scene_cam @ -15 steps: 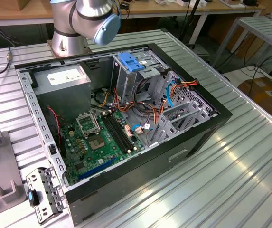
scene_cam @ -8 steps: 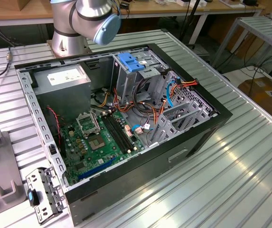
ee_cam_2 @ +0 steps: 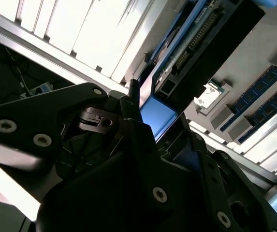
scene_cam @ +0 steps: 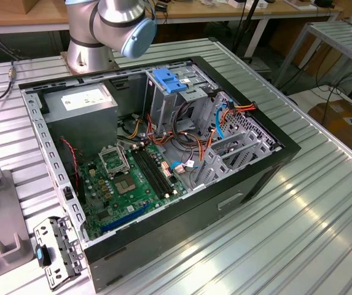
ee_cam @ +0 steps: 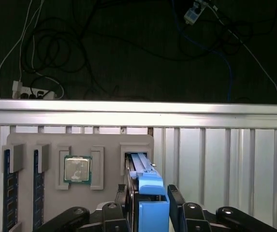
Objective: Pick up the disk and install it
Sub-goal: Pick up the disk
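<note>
Disk [ee_cam: 153, 212] on edge in hand [ee_cam: 151, 191], long axis toward grey holder [ee_cam: 46, 140].

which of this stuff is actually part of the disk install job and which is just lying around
Job: disk, standing in a slot of the grey tray; end effector, closed on it; open computer case, probably its destination.
Lying about: processor chip and memory sticks in the same tray; metal bracket on the table.

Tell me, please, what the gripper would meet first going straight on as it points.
The disk: the gripper straddles its blue carrier, so it would probably press onto that first, then the grey holder; depth is unclear.
</note>
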You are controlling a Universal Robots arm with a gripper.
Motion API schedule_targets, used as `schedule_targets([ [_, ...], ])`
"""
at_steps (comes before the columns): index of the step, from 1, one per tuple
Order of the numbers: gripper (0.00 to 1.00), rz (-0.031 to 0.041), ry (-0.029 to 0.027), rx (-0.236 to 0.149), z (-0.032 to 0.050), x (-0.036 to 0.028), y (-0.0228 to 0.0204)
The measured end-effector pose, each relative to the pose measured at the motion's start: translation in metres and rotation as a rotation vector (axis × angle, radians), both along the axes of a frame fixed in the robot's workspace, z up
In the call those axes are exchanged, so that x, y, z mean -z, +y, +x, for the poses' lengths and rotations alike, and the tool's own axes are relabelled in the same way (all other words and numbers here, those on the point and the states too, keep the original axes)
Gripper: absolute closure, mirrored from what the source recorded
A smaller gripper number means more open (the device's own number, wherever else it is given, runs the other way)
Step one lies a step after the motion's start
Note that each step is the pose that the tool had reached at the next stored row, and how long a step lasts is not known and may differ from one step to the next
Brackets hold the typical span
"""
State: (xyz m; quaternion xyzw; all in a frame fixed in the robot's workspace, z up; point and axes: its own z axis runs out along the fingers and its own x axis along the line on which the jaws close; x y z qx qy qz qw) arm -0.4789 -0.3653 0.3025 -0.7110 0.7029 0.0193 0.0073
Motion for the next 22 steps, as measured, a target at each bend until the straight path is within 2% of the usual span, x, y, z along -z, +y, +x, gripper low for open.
schedule_targets([
  [15, 0.55, 0.0000, 0.0003, 0.000, -0.0001, 0.0084, -0.0007],
  [17, 0.56, -0.0001, 0.0003, 0.000, -0.0001, 0.0085, -0.0008],
  [18, 0.62, 0.0000, 0.0001, 0.000, 0.0000, 0.0085, -0.0007],
  [22, 0.63, 0.0001, 0.0002, 0.000, 0.0000, 0.0086, -0.0007],
])
